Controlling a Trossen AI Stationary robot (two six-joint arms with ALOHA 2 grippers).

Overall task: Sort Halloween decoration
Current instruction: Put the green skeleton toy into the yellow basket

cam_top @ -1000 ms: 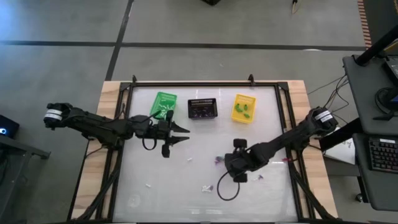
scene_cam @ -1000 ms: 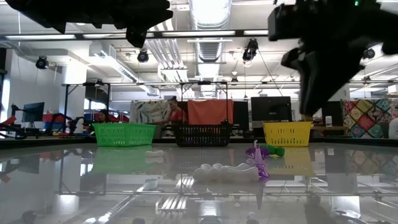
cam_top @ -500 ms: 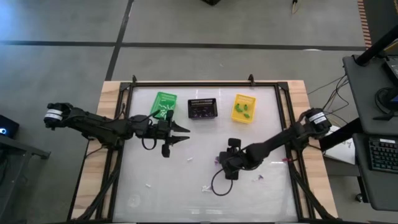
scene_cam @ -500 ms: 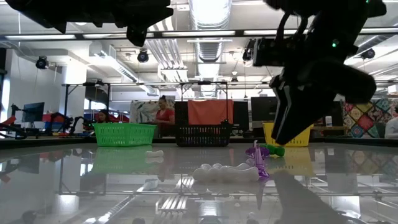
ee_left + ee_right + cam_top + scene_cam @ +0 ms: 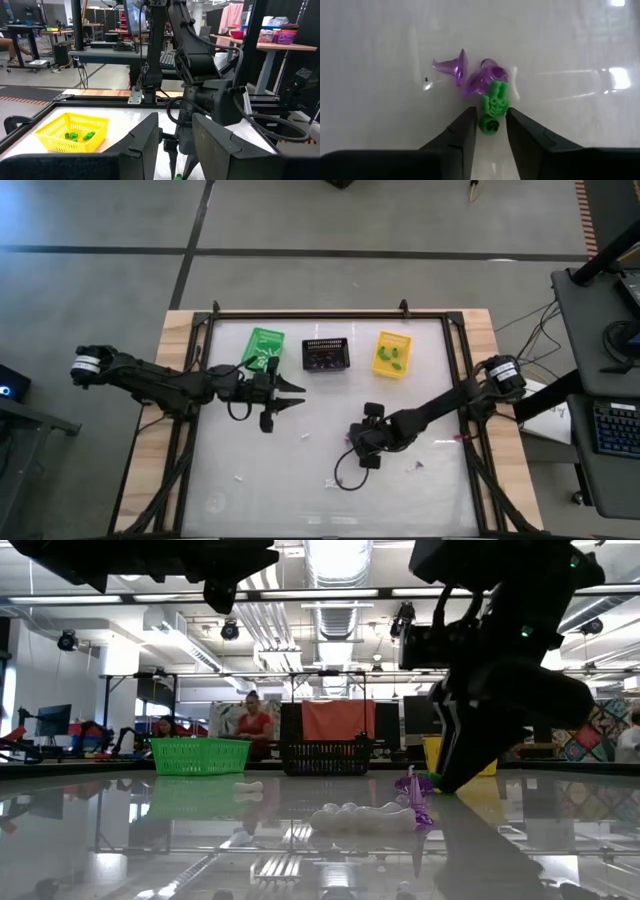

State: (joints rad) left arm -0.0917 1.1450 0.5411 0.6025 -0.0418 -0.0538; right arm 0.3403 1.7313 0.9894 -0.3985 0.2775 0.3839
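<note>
Right gripper [image 5: 488, 131] jaws apart, set either side of green trinket [image 5: 492, 109] on table [image 5: 290, 470]; contact with fingers cannot be told. One of two purple trinkets [image 5: 470, 75] seen touching green one. White trinkets [image 5: 360, 817] scattered nearby. Left gripper [image 5: 296, 396] held above table near green basket [image 5: 263, 348], jaws apart, nothing between. Black basket [image 5: 325, 355] and yellow basket [image 5: 392, 353] placed along far edge.

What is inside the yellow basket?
The yellow basket holds a few little green trinkets. In the left wrist view the near wall hides part of the bottom, so more could be tucked there.
</note>
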